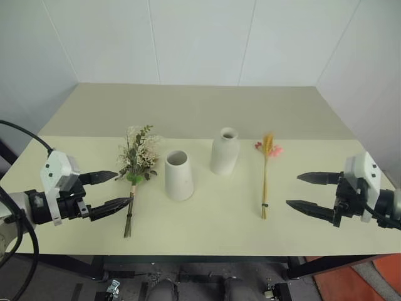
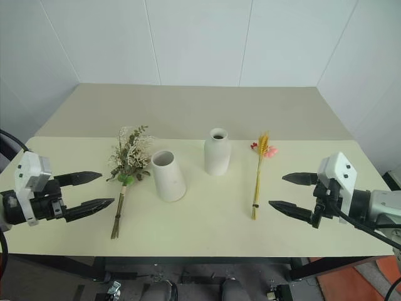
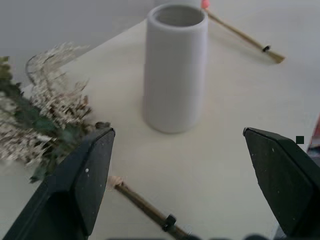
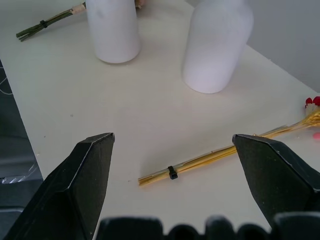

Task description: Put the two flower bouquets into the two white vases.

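- The left gripper (image 1: 108, 190) at the frame's left edge and the right gripper (image 1: 308, 191) at its right edge both stood spread wide, holding nothing.
- The bushy bouquet (image 1: 136, 164) lay left of centre beside the cone vase (image 1: 178, 175); the wheat bouquet (image 1: 266, 173) lay right of the bottle vase (image 1: 224, 151).
- Risk: brittle sprigs could snag the bottle's narrow neck, tipping it.

The left gripper (image 1: 108, 191), two black fingers on a white-cased wrist, hovers spread wide over the left end of the pale yellow-green table (image 1: 207, 232), holding nothing. The right gripper (image 1: 308, 192) hovers over the right end, likewise agape and empty, both pointing inward.
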